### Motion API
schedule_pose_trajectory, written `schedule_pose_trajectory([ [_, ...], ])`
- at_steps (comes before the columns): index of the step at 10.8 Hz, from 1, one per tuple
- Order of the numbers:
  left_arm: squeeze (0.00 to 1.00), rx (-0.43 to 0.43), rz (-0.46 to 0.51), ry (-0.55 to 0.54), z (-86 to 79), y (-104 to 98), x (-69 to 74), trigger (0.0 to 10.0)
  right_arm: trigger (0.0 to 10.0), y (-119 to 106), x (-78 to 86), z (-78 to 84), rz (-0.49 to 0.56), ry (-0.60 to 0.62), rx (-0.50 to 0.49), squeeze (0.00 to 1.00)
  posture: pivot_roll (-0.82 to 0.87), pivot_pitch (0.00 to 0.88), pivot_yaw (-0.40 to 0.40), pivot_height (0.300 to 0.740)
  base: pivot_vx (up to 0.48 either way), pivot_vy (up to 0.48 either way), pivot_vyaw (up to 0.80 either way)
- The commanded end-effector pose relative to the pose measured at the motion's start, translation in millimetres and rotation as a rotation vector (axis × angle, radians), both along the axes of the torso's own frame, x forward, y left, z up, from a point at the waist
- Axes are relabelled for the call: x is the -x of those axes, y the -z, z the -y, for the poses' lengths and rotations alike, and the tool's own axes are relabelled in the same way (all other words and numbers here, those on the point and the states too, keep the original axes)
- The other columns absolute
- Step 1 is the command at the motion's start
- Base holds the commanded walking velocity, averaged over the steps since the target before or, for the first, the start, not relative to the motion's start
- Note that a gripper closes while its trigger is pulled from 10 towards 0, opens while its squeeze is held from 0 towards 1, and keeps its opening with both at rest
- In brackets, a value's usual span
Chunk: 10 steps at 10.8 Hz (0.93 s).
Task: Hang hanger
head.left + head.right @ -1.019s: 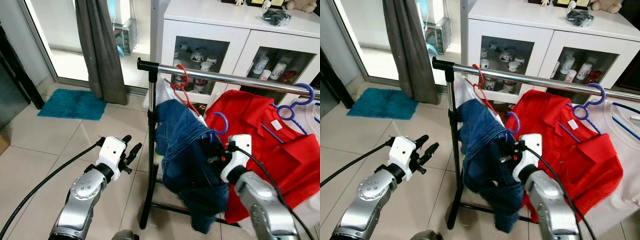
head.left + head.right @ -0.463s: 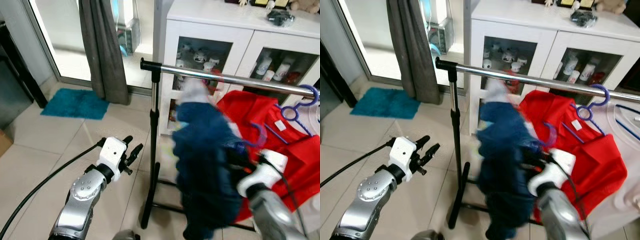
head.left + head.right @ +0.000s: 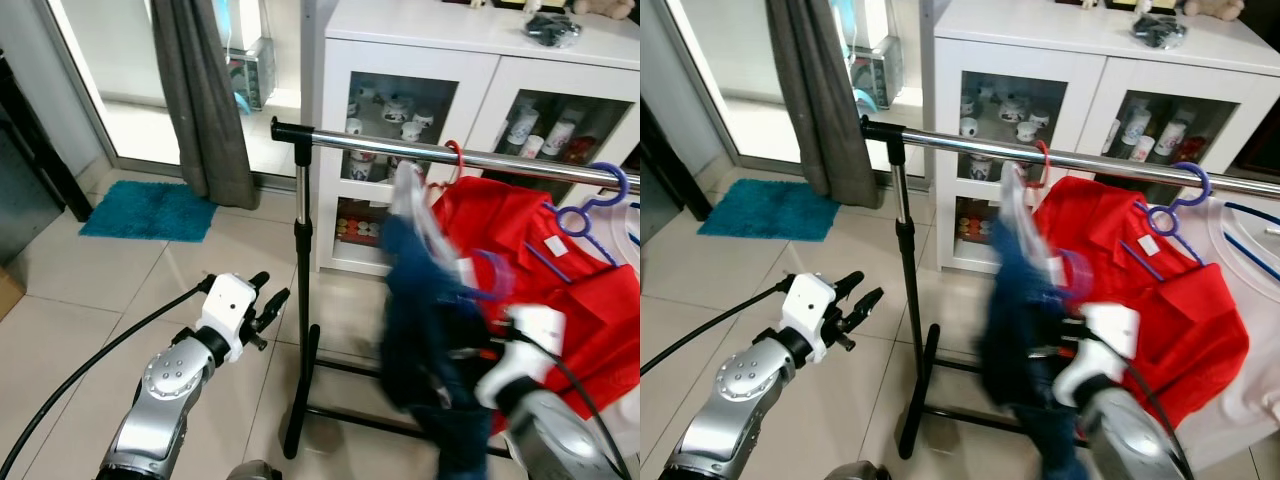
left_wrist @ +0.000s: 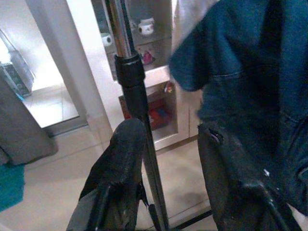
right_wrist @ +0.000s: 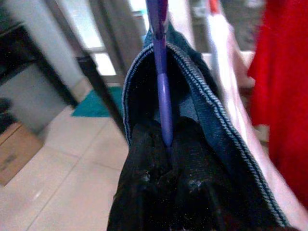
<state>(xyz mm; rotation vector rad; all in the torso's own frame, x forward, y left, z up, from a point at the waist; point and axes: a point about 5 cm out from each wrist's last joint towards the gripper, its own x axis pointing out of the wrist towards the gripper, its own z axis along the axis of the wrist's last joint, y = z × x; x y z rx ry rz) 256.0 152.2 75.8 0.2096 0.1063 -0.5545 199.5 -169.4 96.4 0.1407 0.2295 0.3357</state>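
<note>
the purple hanger is a thin plastic rod carrying a dark blue denim garment, which shows motion blur in both eye views. its hook curls at 3 o'clock of the garment's top, below the chrome rail and not on it. in the right wrist view the right gripper has its two black fingers pressed together on the hanger's rod, with the denim collar draped around them. in the eye views the right gripper's white wrist housing sits at 4 o'clock of the garment, in front of a red shirt.

a red hanger hooks over the rail above the denim, holding a pale garment. a blue-violet hanger holds the red shirt; the white label at its collar bears no readable writing.

the left gripper hovers at 9 o'clock of the rack's black upright, its fingers spread and holding nothing. the left wrist view alone shows that upright's black collar joint close up just beyond the tip of the left finger, with denim behind the other finger.

behind the rack stands a white glass-door cabinet of mugs; at 10 o'clock hang a grey curtain and lies a teal mat.
</note>
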Motion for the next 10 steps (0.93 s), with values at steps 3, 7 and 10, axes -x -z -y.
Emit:
schedule_pose_trajectory([
  [3, 0.0, -0.003, 0.01, 0.004, -3.6, -3, -0.2, 10.0, 10.0, -38, -4.2, -21.9, 0.093, -0.281, 0.093, 0.0, 0.08, 0.009, 0.002, 0.74, 0.0, 0.0, 0.0],
  [7, 0.0, -0.014, 0.025, 0.009, -5.3, -6, -2.7, 10.0, 10.0, -63, -34.6, -34.2, 0.127, -0.217, 0.142, 0.0, 0.08, 0.01, 0.003, 0.74, 0.0, 0.0, 0.0],
  [10, 0.0, 0.026, 0.084, 0.098, 4.2, -21, -3.5, 10.0, 10.0, -73, -70.5, -52.2, 0.106, -0.055, 0.122, 0.0, 0.08, 0.014, 0.001, 0.74, 0.0, 0.0, 0.0],
])
